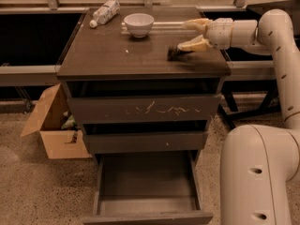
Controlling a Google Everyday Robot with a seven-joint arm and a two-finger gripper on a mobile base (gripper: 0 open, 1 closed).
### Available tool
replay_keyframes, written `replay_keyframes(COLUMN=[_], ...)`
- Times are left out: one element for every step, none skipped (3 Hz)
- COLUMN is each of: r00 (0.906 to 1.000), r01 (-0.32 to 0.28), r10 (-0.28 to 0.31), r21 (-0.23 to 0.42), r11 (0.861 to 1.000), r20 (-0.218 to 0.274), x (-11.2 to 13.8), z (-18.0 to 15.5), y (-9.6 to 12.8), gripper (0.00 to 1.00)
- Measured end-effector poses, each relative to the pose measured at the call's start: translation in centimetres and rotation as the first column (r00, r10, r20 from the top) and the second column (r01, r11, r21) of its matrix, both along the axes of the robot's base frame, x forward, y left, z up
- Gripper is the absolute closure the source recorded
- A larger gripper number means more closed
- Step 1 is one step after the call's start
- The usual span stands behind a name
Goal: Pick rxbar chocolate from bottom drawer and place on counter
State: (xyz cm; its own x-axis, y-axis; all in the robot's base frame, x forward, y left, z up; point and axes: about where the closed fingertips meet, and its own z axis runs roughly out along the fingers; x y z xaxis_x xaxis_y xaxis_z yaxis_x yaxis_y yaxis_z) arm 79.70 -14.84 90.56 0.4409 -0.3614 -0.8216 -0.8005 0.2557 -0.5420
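The small flat black-wrapped rxbar chocolate (176,54) is falling toward the glossy grey-brown counter (108,50) near its right edge. It is just under the lower tip of the pale two-finger gripper (183,35), which reaches in from the right, above the surface. The fingers are spread apart with nothing pinched between them. Whether the lower one touches the wrapper cannot be told, since the bar shows as a smear. The step in hand looks like the release, nearly the end of the task. To do it well, the gripper should lift straight up and back to the right, jaws wide, so the lower finger does not drag the bar toward the near overhang. The round white bowl (138,24) stands well to the left and the clear plastic bottle (104,13) lies at the far left corner — neither blocks that retreat. Below, the deep bottom drawer (147,182) is pulled out with its flat grey floor bare; an open cardboard box (51,125) sits on the ground to the cabinet's left.
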Motion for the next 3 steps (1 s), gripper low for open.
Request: replay_keyframes(r00=[0.9996,0.9954,0.9856], r01=[0.028,0.082,0.135], r10=[-0.028,-0.085,-0.143], r21=[0.021,0.055,0.086], r11=[0.999,0.995,0.987], r20=[0.004,0.046,0.09], x=[0.5,0.3,-0.6], z=[0.5,2.8,5.5], y=[-0.9,-3.8,-6.8], gripper=[0.0,0.0,0.0])
